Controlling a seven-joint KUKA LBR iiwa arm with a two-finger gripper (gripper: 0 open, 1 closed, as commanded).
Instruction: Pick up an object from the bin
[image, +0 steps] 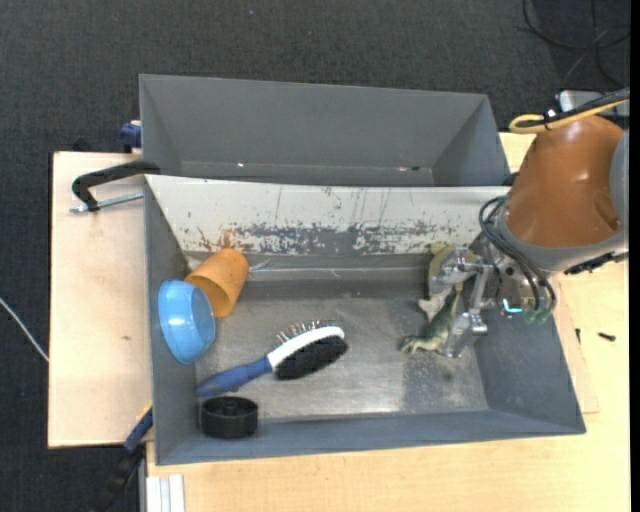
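- The gripper (462, 318) hangs low in the grey bin (300, 215), well right of the hairbrush (300, 355) and right against a small green toy animal (425, 340).
- Whether its jaws are open or closed, I cannot tell.
- This looks like the grasp step. The next move calls for a firm hold on that 1 toy, then a straight lift.

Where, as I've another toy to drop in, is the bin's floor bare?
Bare: the middle, between brush and green toy, and the strip along the back wall from orange cup to gripper. Crowded: the left end, where cup, blue bowl, brush and black cap sit close; the right, under the gripper.
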